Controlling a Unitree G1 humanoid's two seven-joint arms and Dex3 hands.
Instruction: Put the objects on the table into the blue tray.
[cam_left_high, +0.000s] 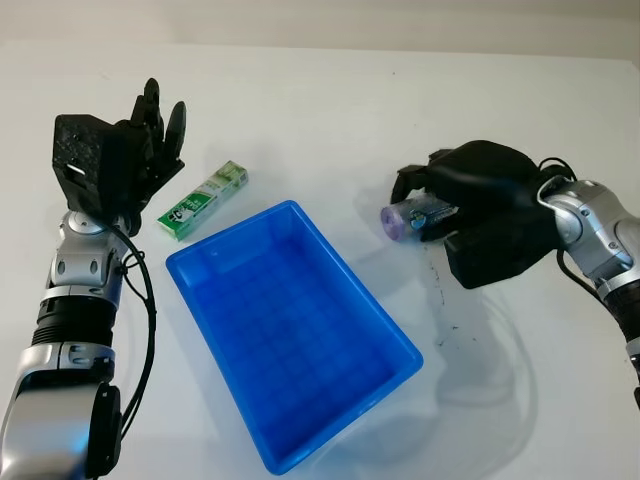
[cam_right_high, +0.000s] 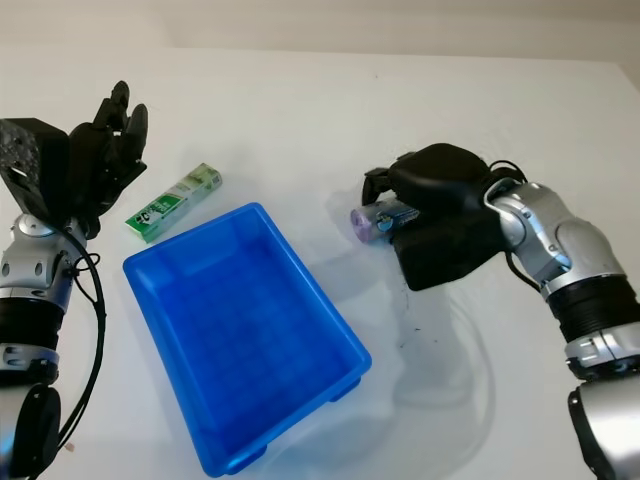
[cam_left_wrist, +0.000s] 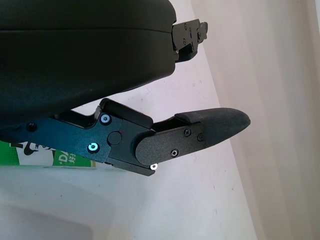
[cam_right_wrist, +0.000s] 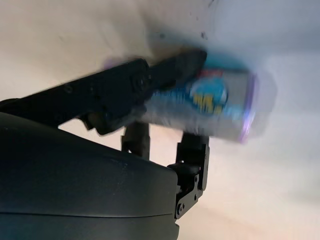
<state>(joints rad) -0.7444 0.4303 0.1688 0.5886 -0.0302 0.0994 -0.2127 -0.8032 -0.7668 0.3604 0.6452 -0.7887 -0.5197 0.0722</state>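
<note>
Right hand (cam_left_high: 470, 215) gripped the small can (cam_left_high: 412, 216) at the tray's (cam_left_high: 375, 380) two o'clock so I could lift it in. Left hand (cam_left_high: 140, 140) waited open beside the green box (cam_left_high: 203, 200) at eleven.

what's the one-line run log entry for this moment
right hand: shut on can, right of blue tray | left hand: open, beside green pack | tray: nothing inside

Bright even light, soft shadows, right wrist view motion-blurred
</note>
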